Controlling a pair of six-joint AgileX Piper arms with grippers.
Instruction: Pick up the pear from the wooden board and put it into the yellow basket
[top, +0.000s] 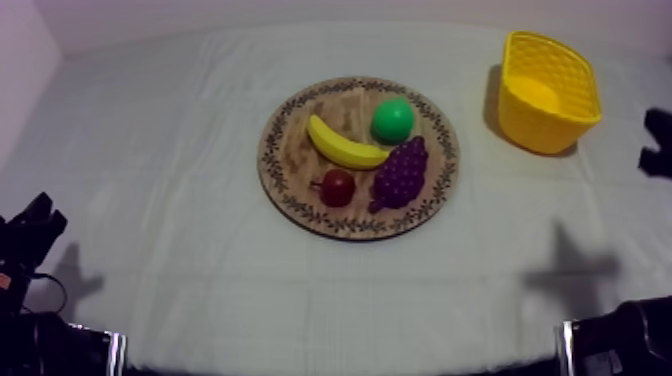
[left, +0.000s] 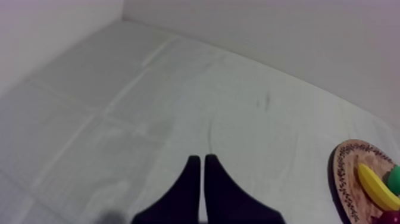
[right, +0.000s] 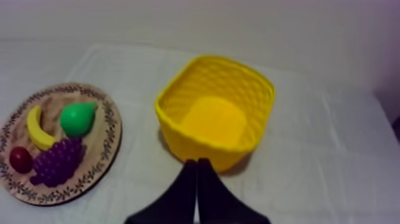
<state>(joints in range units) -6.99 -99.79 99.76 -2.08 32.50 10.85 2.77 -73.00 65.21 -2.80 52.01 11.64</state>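
Pressing together into one narrow black wedge, closed on nothing: left gripper (left: 199, 158), low over bare grey-white cloth (left: 149, 119), with the rim of the round wooden board (left: 345, 173) close off to one side. Same story at the right gripper (right: 196, 162): shut, empty, fingertips high above the table, off to the right of the yellow basket (right: 190, 143). Over to the top view. Sitting dead centre of frame, the board, and on its upper right part the green pear (top: 392, 120), not yet lifted. Just beside it, lower left, the banana (top: 343, 147); close under the banana's tip, the bunch of grapes (top: 400, 172); left of those, the small red fruit (top: 337, 187). Up in the upper right of frame, the basket, well apart from the board.
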